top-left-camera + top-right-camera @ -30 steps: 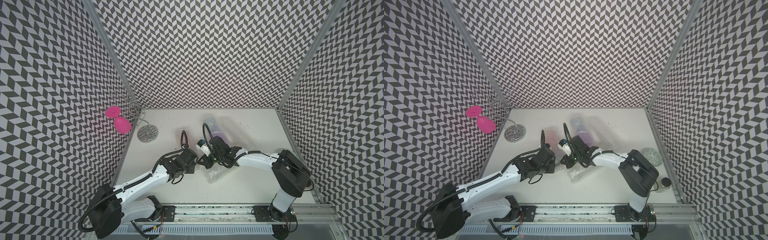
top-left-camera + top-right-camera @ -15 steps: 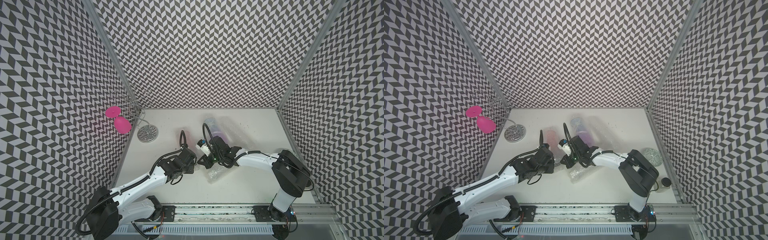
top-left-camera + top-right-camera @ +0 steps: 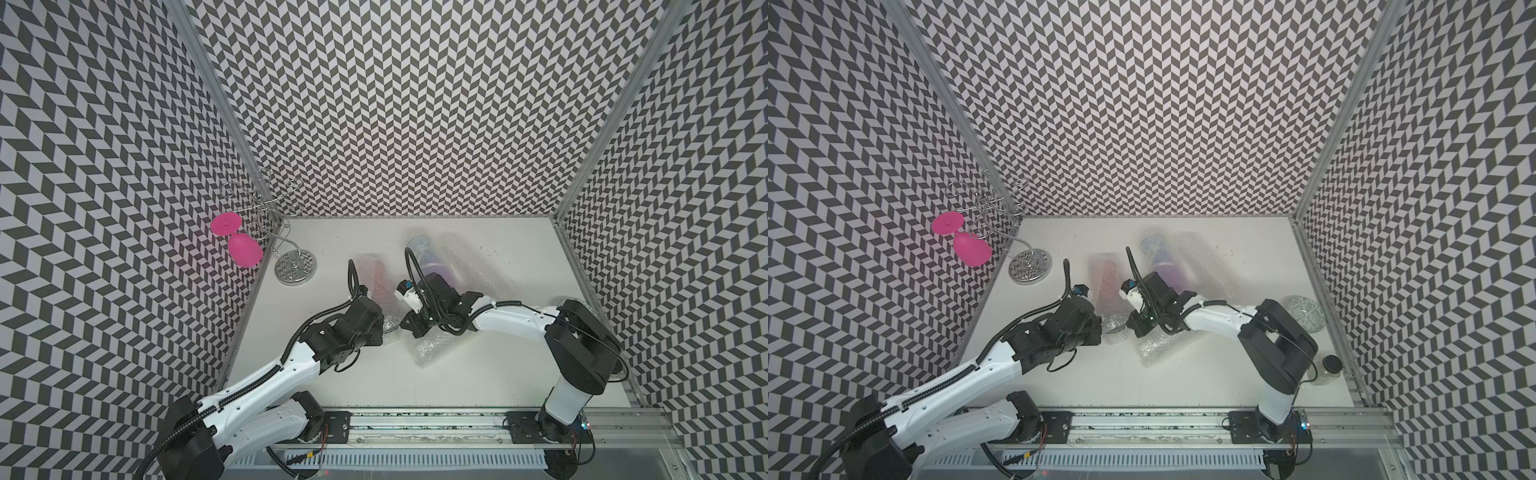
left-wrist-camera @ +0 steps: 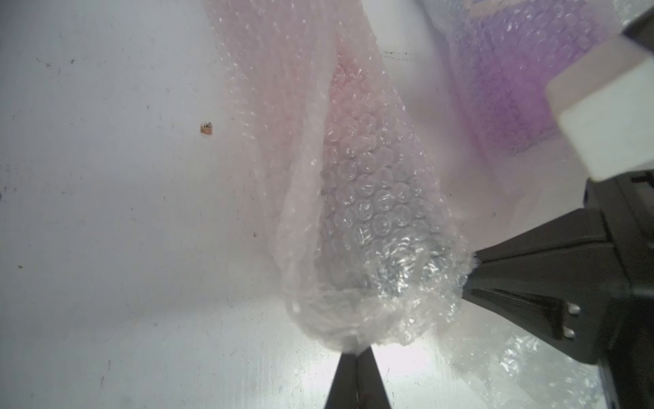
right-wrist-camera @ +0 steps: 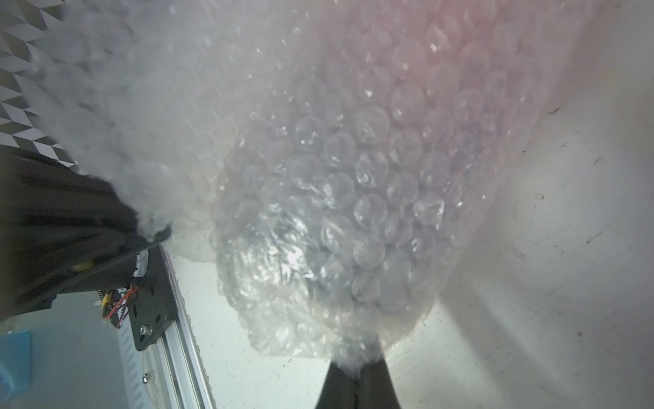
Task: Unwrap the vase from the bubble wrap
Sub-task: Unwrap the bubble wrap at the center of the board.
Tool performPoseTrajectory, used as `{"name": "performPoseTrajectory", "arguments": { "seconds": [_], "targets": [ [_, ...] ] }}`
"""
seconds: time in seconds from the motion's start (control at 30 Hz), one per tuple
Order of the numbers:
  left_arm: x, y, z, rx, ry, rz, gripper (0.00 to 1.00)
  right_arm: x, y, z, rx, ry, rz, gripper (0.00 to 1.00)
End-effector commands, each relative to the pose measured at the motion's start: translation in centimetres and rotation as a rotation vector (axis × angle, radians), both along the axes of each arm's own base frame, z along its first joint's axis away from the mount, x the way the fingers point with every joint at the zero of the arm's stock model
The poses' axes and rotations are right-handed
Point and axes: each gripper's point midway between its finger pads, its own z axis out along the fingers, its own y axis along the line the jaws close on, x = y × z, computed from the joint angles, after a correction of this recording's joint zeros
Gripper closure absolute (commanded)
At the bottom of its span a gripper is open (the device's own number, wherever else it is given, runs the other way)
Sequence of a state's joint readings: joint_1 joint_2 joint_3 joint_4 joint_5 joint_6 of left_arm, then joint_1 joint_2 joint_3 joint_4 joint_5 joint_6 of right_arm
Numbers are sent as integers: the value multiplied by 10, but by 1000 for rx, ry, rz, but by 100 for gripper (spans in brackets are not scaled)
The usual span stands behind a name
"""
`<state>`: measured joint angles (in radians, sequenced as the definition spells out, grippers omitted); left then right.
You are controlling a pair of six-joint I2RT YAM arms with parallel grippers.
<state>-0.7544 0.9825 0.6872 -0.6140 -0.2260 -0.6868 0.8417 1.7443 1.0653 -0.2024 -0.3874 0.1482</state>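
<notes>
Both hands are down at the near end of the pink bundle (image 3: 371,272), close together in the middle of the counter (image 3: 498,374). My left hand (image 4: 356,350) is fully closed, and its wrist camera shows a crumpled tuft of bubble wrap (image 4: 364,219) pinched right at the fingertips. My right hand (image 5: 355,368) is fully closed too, with a fold of the same wrap caught between its tips. In the left wrist view the right hand's black tip comes in from the side and bites into the wrap's edge just beside my left grip.

From those two pinches the pink bundle stretches away toward the back wall. The wrap is around it, bubbles clear and whitish, with a pink tint showing through further along. I cannot make out the vase itself under the layers.

Just beside it, on the right arm's side, a purple bundle (image 3: 432,259) sits in its own wrap, its far end showing a round opening in both top views. A loose sheet (image 3: 1158,347) lies flat on the counter under the right wrist.

In the far left corner a wire rack (image 3: 295,268) holds a pink glass (image 3: 244,248) upside down. By the right wall sit a patterned ball (image 3: 1305,313) and a small jar (image 3: 1329,368).
</notes>
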Motion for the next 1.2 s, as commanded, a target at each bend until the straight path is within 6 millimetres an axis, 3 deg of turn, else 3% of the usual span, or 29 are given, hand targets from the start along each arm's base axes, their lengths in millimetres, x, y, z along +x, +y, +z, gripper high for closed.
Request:
{"name": "performPoseTrajectory", "arguments": {
  "seconds": [0.0,0.1,0.17,0.3,0.4,0.53,0.7,0.87,1.07,1.17],
  "targets": [
    [2,0,6,-52,-18,26,100,7,10,27,60,-83,11,100],
    [-2,-5,5,-70,11,2,100,6,8,34,77,-102,10,96],
    [-5,-10,3,-85,33,-17,94,7,8,42,86,-111,5,90],
    [-8,-14,12,-121,55,-28,57,13,10,59,112,-94,-14,65],
    [-1,-11,28,-139,48,-20,32,20,10,69,130,-72,-31,54],
    [23,3,45,-175,57,4,8,35,11,85,144,-76,-59,42],
    [71,32,44,-120,73,49,2,61,17,95,157,-70,-92,23],
    [126,47,44,-145,47,102,2,90,28,83,140,-3,-110,17],
    [174,35,53,-142,18,67,7,126,21,62,149,95,-182,18],
    [190,29,46,-138,30,51,7,135,14,54,133,103,-207,18]
  ]
}}
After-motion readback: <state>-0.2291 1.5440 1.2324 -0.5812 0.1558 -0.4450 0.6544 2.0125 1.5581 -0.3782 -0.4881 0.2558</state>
